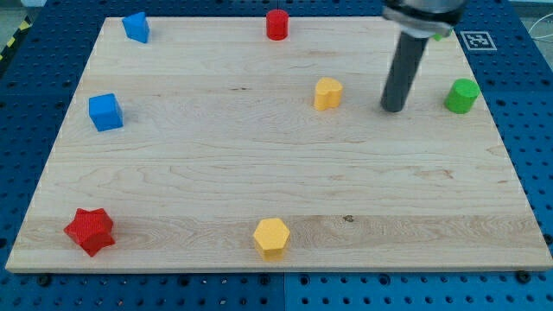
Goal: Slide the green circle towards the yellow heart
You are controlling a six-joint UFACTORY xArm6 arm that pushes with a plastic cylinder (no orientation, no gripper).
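Trouble is most likely to come from where my tip (394,109) stands: it sits between the yellow heart (327,93) and the green circle (462,96), on the wrong side for a push. The circle has to travel toward the view's left, so I judge the tip must first get round to the circle's far side, by the board's right edge. Going straight at it from here would shove the circle toward the view's right and perhaps off the wooden board (259,190), since it lies close to that edge. A detour cut too tight could clip the circle and send it askew; an off-centre push could let the round block roll off the tip's side and drift past the heart.

The green circle rests near the board's right edge, in the upper part of the view, roughly level with the heart. The tip is apart from it, toward the view's left, touching neither block. It is a bare rod with nothing to open or close, and it holds nothing.

Farther off lie a red cylinder (276,24) at the top, two blue blocks (136,27) (105,111) on the left, a red star (90,231) and a yellow hexagon (271,237) near the bottom.
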